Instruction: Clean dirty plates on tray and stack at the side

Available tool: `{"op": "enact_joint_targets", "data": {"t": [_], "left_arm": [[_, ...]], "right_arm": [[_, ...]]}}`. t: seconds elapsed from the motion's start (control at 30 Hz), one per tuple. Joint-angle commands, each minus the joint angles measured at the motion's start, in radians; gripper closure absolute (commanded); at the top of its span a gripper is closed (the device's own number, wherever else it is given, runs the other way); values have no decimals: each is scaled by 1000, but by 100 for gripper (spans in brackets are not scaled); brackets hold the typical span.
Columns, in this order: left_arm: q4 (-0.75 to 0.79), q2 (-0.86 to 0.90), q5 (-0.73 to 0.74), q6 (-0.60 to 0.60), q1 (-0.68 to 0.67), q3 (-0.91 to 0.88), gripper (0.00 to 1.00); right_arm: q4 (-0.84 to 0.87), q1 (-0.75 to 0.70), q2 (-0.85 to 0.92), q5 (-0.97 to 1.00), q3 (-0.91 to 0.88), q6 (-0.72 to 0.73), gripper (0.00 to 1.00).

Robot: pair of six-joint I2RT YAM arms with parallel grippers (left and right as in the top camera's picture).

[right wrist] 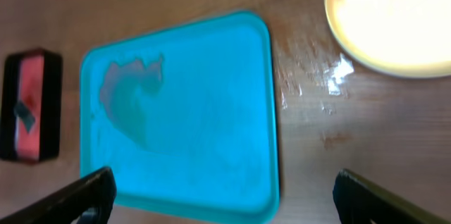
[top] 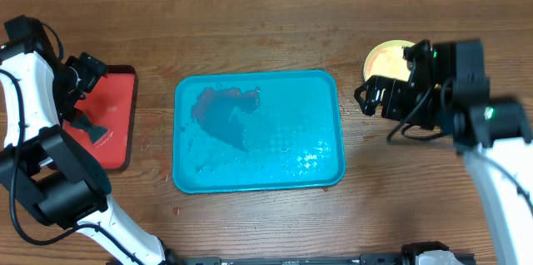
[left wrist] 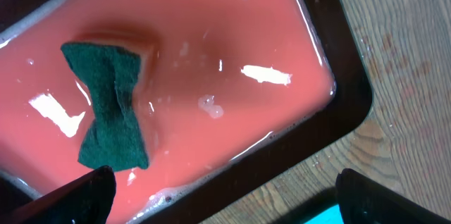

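At the left, the left tool (left wrist: 222, 190) hung over the small red tray (top: 121, 98), released and holding nothing. A dark green sponge (left wrist: 109, 108) lay there in pinkish liquid. In the middle of the wooden counter (top: 250, 32) sat the teal tray (top: 308, 98), wet and glistening, with a dark reddish smear (top: 223, 115) across its far-left part. To the right, apart from it, lay a yellow-green plate (top: 385, 61), partly hidden by the right arm. The right tool (right wrist: 225, 196) hovered nearby, released and empty.
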Motion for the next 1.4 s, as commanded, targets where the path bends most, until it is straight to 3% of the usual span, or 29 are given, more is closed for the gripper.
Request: {"op": "enact_joint_targets", "data": {"t": [0.0,0.43,0.73,0.87,1.37], "left_arm": [[-2,4,8,-16,-3,19,0],[-2,4,8,-16,-3,19,0],[-2,4,8,-16,-3,19,0],[-2,4,8,-16,-3,19,0],[-2,4,8,-16,-3,19,0]], "right_arm": [[182,21,-235,9,-211,-3,0],[798,19,-943,71,-993,-115,0],[1078,18,-1152,212,-1240,-116,0],[1047,14,-1241,289,-1258,-115,0],[981,-47,-1245,312,-1257,-138,0]]}}
